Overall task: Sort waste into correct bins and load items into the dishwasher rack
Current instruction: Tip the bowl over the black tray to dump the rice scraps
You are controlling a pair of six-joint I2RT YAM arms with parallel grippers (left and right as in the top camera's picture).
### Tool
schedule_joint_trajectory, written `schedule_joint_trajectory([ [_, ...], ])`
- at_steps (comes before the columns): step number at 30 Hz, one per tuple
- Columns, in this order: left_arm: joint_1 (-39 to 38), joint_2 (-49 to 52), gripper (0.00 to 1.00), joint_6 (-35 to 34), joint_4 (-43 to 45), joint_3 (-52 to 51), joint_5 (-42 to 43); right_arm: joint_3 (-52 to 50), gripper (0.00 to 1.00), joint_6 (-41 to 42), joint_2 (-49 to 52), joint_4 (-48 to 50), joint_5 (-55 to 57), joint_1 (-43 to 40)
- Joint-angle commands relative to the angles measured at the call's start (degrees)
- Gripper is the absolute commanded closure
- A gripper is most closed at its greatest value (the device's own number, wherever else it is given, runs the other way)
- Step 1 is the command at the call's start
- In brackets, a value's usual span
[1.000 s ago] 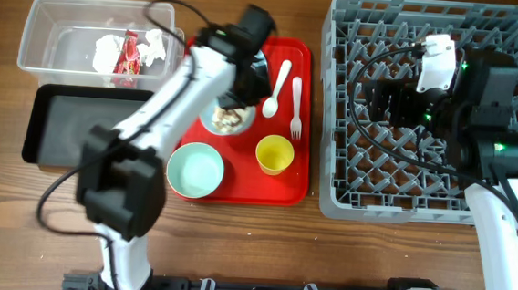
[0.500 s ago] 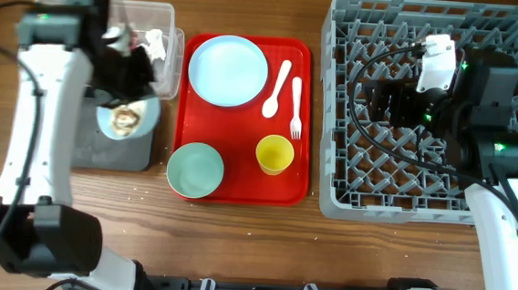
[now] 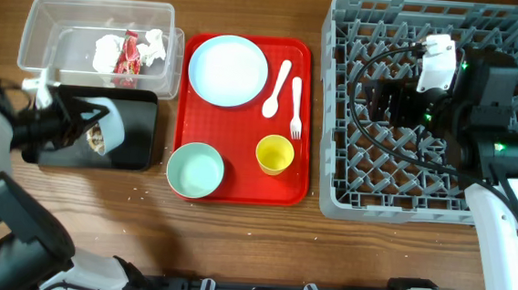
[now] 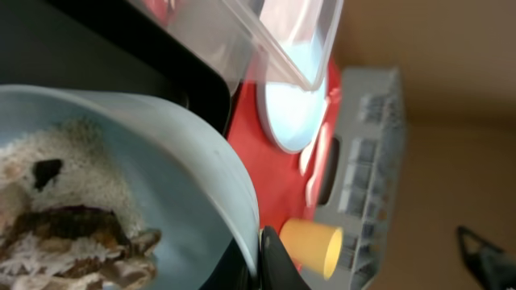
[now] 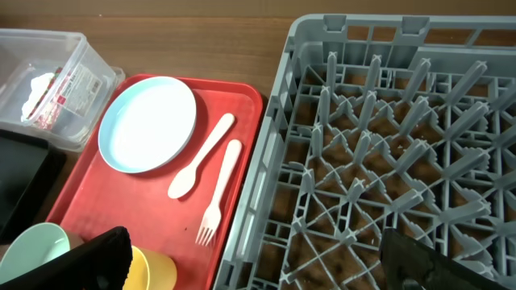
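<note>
- The left gripper (image 3: 83, 122) is clamped on the rim of the pale blue bowl (image 4: 169, 169). Both fingers show at the rim in the wrist view.
- The bowl is held over the middle of the black tray (image 3: 137, 127) and tipped steeply off level. Brown-and-white food scraps (image 4: 72, 225) lie inside it.
- The black tray and the clear tub (image 3: 38, 29) both have their long axis running left to right. The tub is just beyond the tray on the far side.
- The tub holds the red wrapper (image 3: 128, 54) and white tissue (image 3: 106, 52). The wrapper carries small print, which is not legible.
- The red serving tray (image 3: 242, 130) carries the plate (image 3: 229, 70) at the far end, the mint green bowl (image 3: 195, 170) near left and the yellow cup (image 3: 275, 153) near right.
- The spoon (image 3: 276, 87) and fork (image 3: 295, 106) lie side by side, long axes near to far. The spoon head and fork tines point toward the near edge.
- The right gripper (image 3: 376, 98) is over the dishwasher rack (image 3: 393, 186), fingers wide apart and holding nothing.
</note>
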Motion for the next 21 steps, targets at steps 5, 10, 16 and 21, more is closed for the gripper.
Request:
schedule_joint_trajectory([
  [5, 9.01, -0.74, 0.96, 2.80, 9.35, -9.22, 23.45, 1.27, 0.00, 1.27, 0.50, -0.07, -1.03, 0.02],
  [10, 10.51, -0.74, 0.96, 2.43, 10.60, -9.22, 33.68, 1.27, 0.00, 1.29, 0.50, -0.07, -1.03, 0.02],
  [16, 11.34, -0.74, 0.96, -2.29, 11.54, -9.20, 34.53, 1.27, 0.00, 1.27, 0.50, -0.07, -1.03, 0.02],
  [21, 11.78, -0.74, 0.96, -13.99, 11.06, -9.20, 34.51, 1.27, 0.00, 1.29, 0.50, -0.07, -1.03, 0.02],
])
